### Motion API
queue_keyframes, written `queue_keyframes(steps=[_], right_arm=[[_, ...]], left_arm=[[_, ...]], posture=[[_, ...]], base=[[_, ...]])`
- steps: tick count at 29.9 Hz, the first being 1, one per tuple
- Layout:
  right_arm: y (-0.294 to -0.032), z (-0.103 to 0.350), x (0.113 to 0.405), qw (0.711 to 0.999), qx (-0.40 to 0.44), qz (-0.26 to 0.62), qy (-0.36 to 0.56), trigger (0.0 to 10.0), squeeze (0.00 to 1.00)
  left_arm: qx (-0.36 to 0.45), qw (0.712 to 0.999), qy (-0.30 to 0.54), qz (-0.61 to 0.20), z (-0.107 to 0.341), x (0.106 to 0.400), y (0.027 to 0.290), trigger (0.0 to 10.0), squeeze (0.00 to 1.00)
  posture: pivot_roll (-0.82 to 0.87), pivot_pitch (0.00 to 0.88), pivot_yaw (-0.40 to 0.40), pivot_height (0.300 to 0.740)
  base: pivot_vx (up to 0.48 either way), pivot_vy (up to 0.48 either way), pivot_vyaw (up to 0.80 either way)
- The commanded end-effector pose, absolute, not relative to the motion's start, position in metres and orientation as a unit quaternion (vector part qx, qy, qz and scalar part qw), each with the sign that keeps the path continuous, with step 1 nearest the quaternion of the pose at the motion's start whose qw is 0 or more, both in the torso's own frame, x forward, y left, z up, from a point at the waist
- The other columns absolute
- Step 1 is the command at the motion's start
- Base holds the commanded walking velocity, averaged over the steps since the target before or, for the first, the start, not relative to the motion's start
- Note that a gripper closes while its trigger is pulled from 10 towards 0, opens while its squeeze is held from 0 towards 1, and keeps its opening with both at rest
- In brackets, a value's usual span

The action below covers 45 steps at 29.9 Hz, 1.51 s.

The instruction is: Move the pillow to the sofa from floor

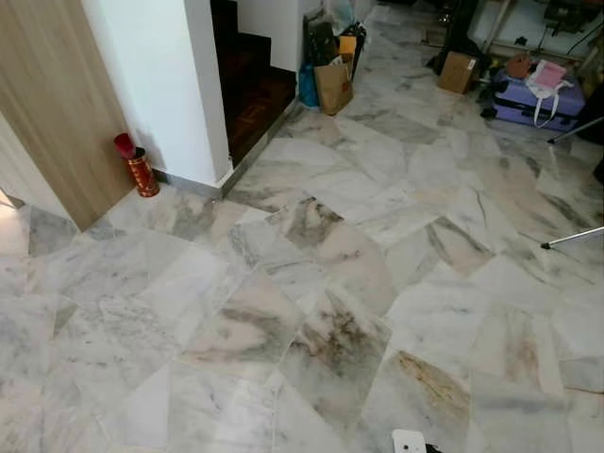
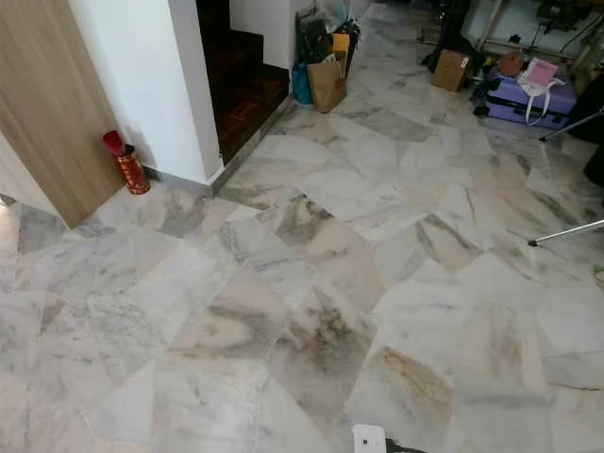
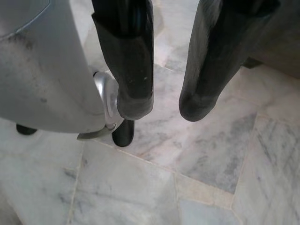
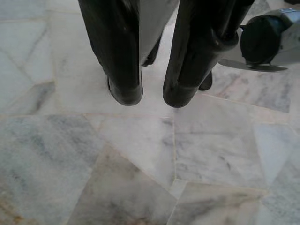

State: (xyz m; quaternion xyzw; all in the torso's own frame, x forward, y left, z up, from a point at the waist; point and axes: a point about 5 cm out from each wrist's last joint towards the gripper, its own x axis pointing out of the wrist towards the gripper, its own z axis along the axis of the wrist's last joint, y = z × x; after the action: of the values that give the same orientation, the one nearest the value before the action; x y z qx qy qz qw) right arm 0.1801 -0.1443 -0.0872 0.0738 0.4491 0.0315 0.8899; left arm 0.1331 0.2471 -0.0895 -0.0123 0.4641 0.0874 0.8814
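Pale marble floor (image 1: 311, 283) stretches ahead of me in the head views. My left gripper (image 3: 166, 105) hangs low over the marble, its two black fingers apart with nothing between them; a silver part of my own body (image 3: 42, 70) is beside it. My right gripper (image 4: 153, 96) also hangs just above the floor, with a narrow gap between its fingers and nothing held.
A white wall corner (image 1: 160, 85) and a wooden panel (image 1: 47, 104) stand at the left, with a red tin (image 1: 142, 172) at their foot. Dark stairs (image 1: 250, 85) rise behind. A paper bag (image 1: 333, 87), cardboard box (image 1: 458, 72) and purple suitcase (image 1: 538, 99) sit far ahead. A thin tripod leg (image 1: 571, 238) reaches in from the right.
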Motion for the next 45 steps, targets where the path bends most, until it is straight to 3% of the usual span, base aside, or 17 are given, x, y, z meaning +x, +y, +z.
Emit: queue_keyframes(steps=[1, 8, 45], right_arm=[[-0.1437, -0.0898, 0.1744, 0.887, 0.085, 0.018, 0.453, 10.0, 0.00], [-0.1442, -0.0894, 0.1752, 0.888, 0.072, 0.025, 0.454, 10.0, 0.00], [-0.1475, -0.0874, 0.1793, 0.885, 0.045, 0.071, 0.458, 10.0, 0.00]], left_arm=[[-0.010, 0.871, 0.483, 0.087, -0.0929, 0.1201, 0.2511, 10.0, 0.00], [-0.015, 0.872, 0.480, 0.094, -0.0915, 0.1194, 0.2561, 10.0, 0.00], [-0.034, 0.867, 0.485, 0.109, -0.0945, 0.1177, 0.2499, 10.0, 0.00]], posture=[[0.09, 0.132, 0.004, 0.740], [0.09, 0.131, 0.000, 0.740], [0.10, 0.123, -0.027, 0.740]], base=[[0.000, 0.000, 0.00], [0.000, 0.000, 0.00], [0.000, 0.000, 0.80]])
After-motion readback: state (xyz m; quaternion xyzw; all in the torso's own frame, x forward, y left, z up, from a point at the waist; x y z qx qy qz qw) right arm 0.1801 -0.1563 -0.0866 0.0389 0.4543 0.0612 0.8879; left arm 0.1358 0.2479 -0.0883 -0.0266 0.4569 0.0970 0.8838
